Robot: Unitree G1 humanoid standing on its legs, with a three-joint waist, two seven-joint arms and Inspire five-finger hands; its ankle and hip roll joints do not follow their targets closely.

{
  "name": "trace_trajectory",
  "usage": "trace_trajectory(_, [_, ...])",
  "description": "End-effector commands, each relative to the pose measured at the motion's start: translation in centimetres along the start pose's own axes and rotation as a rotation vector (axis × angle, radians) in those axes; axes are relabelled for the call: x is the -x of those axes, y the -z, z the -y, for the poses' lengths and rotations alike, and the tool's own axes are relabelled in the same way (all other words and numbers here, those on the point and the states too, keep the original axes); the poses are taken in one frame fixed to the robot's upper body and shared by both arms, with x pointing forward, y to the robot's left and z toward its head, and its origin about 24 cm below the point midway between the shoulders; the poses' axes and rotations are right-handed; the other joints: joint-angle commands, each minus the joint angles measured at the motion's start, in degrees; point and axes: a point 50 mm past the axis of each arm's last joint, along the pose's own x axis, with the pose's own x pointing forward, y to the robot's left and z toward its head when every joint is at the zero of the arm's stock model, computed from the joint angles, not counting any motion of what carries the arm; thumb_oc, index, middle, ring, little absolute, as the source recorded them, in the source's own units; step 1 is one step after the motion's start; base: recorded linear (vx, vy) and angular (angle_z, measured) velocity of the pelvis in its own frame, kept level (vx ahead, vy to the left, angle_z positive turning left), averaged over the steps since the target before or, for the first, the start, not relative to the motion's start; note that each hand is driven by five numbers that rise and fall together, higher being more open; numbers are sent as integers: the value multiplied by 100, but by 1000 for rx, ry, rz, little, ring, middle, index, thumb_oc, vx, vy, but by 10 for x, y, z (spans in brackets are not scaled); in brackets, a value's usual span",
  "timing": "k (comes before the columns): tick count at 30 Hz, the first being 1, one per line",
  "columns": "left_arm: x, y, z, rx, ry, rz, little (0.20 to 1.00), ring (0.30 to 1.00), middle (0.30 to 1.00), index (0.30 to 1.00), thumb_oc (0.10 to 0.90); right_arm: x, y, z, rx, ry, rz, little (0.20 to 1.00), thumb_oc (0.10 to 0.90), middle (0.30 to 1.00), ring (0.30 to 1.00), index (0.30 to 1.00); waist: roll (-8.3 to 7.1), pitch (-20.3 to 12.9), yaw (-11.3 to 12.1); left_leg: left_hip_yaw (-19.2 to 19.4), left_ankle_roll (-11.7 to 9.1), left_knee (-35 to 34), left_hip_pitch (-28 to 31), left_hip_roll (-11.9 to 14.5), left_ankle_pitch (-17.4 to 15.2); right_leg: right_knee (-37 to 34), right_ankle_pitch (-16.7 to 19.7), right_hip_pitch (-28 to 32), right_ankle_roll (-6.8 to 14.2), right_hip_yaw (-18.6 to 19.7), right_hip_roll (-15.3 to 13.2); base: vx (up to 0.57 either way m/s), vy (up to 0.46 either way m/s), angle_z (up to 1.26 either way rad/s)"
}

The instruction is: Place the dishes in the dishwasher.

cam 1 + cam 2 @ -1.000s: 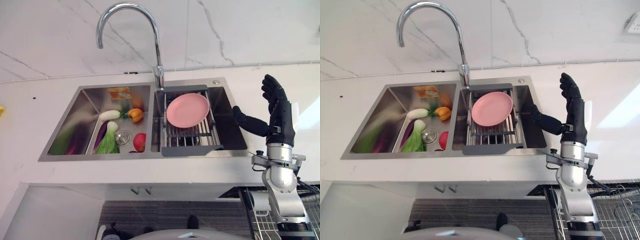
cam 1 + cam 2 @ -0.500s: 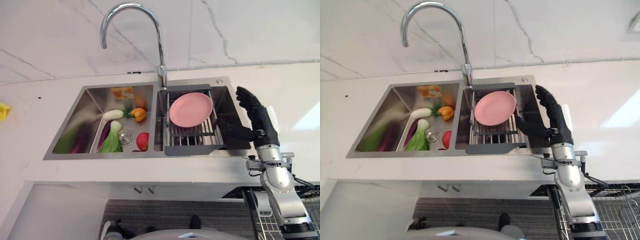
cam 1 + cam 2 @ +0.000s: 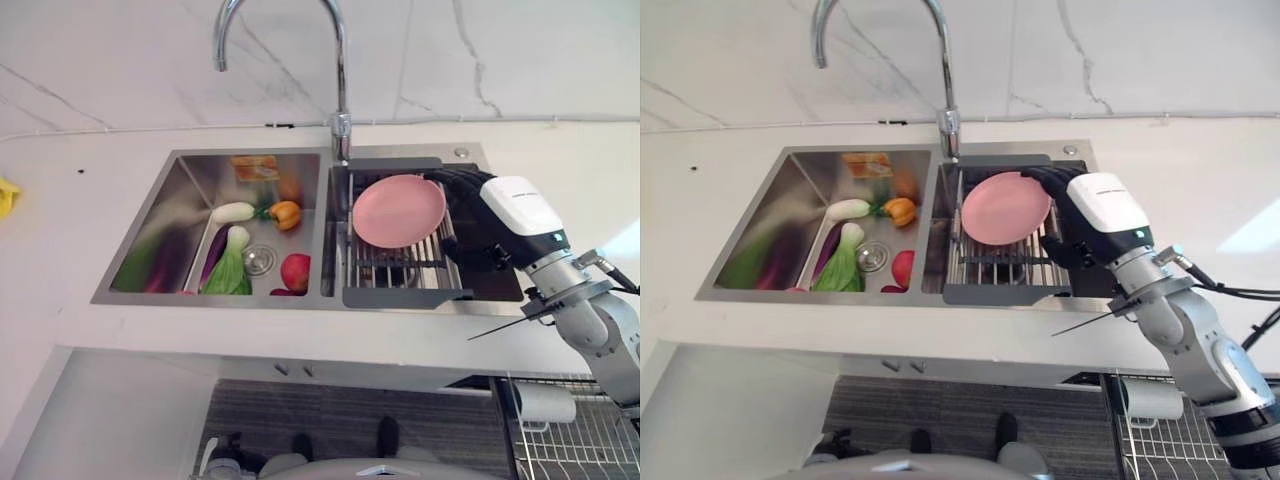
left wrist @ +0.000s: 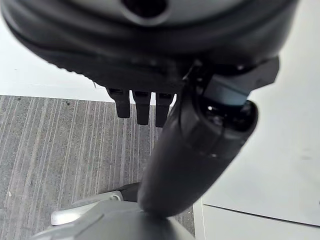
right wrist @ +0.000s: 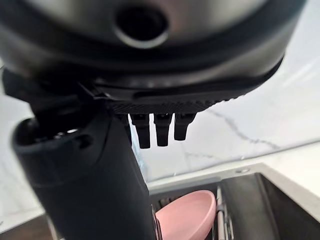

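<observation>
Now, going left to right: the sink's left basin [image 3: 170, 230] holds vegetables along its right side, a white radish [image 3: 233, 211], an orange pepper [image 3: 285, 213], a purple eggplant [image 3: 216, 255], a leafy green [image 3: 232, 275] and a red apple [image 3: 295, 271], with the faucet [image 3: 340, 60] rising from the back edge between the 2 basins. The right basin carries a drying rack [image 3: 400, 270], and the 1 dish to move, a pink plate [image 3: 398, 210], leans tilted at the rack's back end, its face turned up and toward the front. It looks smooth, round and shallow, likely light and slippery at the rim. The right hand [image 3: 470, 215] sits just beside the plate's right edge, its fingers relaxed and spread wide with nothing between them; I cannot tell whether they touch the rim. The step in hand seems to be the grasp: it would go best with thumb on 1 face and fingers behind the other, pinching the rim firmly before lifting clear of the rack's bars. The left hand [image 4: 190, 150], seen in its wrist view, hangs over the floor with straight fingers, holding nothing.
</observation>
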Motion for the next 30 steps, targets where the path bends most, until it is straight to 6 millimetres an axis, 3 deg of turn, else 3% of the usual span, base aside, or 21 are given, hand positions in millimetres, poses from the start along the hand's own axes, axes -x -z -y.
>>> trace_trajectory(1, [-3,5,-11,-91,1,-29,900,900,900,900,800,-22,-12,32,160,107,99,900,800,900,900,900,-405,-221,229,-284,-191,25,-49,270,-263,70,-693,439,824,467,-841,0,0,0])
trace_trajectory(13, [-2,13,-9,-90,17,-61,900,900,900,900,800,-45,8,5,410,-8,19,900,800,900,900,900,-447,-227,411,-387,-192,25,12,259,-312,70,-771,599,812,348,-861,3,7,3])
trace_trajectory(20, [-1,8,-2,-107,22,-42,900,900,900,900,800,-61,32,-38,581,-47,-124,900,800,900,900,900,-450,-217,592,-503,-188,25,-1,254,-321,70,-810,670,796,238,-872,-12,-2,5])
trace_trajectory(23, [-1,6,-1,-114,17,-32,900,900,900,900,800,-66,38,-48,611,-18,-171,900,800,900,900,900,-447,-204,632,-537,-184,25,-34,249,-265,70,-773,654,786,219,-880,-24,0,8])
trace_trajectory(24, [-1,6,0,-117,14,-30,900,900,900,900,800,-66,40,-55,636,-39,-187,300,400,300,300,300,-441,-208,656,-553,-189,25,-36,253,-263,70,-778,657,785,200,-881,-4,2,9])
trace_trajectory(26, [0,5,1,-125,6,-23,900,900,900,900,800,-69,39,-61,671,2,-208,300,400,300,300,300,-421,-228,708,-586,-199,25,-21,255,-313,70,-840,705,785,170,-881,24,3,6])
trace_trajectory(30, [0,6,1,-140,-6,-20,900,900,900,900,800,-68,36,-52,685,121,-218,300,400,300,300,300,-407,-250,721,-625,-197,25,-37,252,-313,70,-854,714,788,137,-887,2,5,8])
